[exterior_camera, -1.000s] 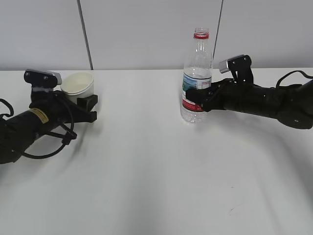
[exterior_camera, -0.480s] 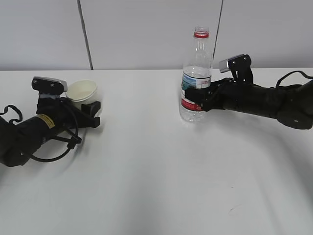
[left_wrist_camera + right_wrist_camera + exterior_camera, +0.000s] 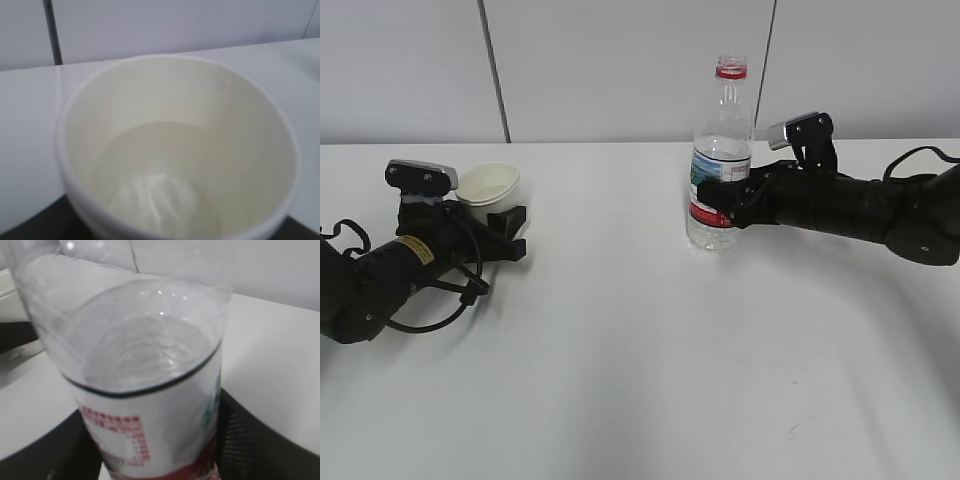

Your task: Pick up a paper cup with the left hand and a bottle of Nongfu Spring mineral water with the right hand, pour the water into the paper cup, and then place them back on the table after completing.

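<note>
On the white table (image 3: 620, 380), the left gripper (image 3: 505, 232) clasped the tilted paper cup (image 3: 488, 186) at far left, while the right gripper (image 3: 720, 200) was clamped around the upright, uncapped water bottle (image 3: 721, 150) near the middle.

One paper cup (image 3: 488, 183), one water bottle (image 3: 721, 160), two arms, one table (image 3: 640, 350).

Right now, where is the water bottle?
In the exterior view the water bottle stands upright right of centre, toward the table's far edge, with the right gripper closed around its label.
</note>
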